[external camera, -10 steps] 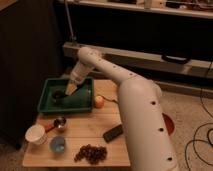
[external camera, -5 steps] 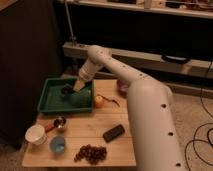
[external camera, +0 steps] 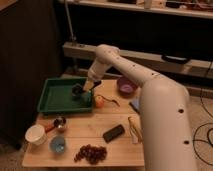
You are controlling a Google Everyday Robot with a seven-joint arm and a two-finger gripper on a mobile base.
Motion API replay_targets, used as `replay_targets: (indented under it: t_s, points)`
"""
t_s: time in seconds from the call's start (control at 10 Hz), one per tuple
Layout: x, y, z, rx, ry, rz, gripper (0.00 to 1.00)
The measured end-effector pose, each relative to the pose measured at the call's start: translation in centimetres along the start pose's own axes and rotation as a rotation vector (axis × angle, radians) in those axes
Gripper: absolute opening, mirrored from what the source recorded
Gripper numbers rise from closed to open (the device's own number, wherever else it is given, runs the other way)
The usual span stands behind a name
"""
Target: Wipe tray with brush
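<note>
The green tray lies at the back left of the wooden table. My gripper hangs over the tray's right part, at the end of the white arm that reaches in from the right. It is shut on the black brush, whose dark bulky head hangs in the air above the tray near the right rim. The brush handle is mostly hidden by the gripper.
An orange fruit lies just right of the tray and a purple bowl behind it. At the front are a red-handled metal scoop, white cup, blue bowl, grapes and a black block.
My gripper has moved to the right across the tray, and the brush head has been carried with it through the air from the tray's middle towards the right rim.
</note>
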Motion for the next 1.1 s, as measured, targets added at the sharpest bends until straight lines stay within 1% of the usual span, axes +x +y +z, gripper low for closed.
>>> replay_targets:
  t_s: [0.1, 0.2, 0.4, 0.5, 0.7, 0.8, 0.9, 1.0, 1.1]
  points:
    - [1.3, 0.6, -0.9, 0.008, 0.018, -0.002, 0.14]
    - [2.3, 1.6, -1.5, 0.008, 0.042, -0.014, 0.14]
    - [3.6, 3.8, -1.7, -0.003, 0.077, -0.041, 0.14]
    - [3.5, 5.9, -1.2, -0.015, 0.105, -0.081, 0.14]
    - [2.9, 8.7, 0.2, -0.032, 0.144, -0.148, 0.14]
    - [2.5, 9.7, 0.9, -0.031, 0.177, -0.195, 0.14]
    - [1.5, 10.1, 1.6, -0.031, 0.188, -0.226, 0.14]
    - [0.2, 10.1, 2.3, -0.031, 0.190, -0.252, 0.14]
    - [-1.6, 9.8, 3.2, -0.033, 0.181, -0.268, 0.14]
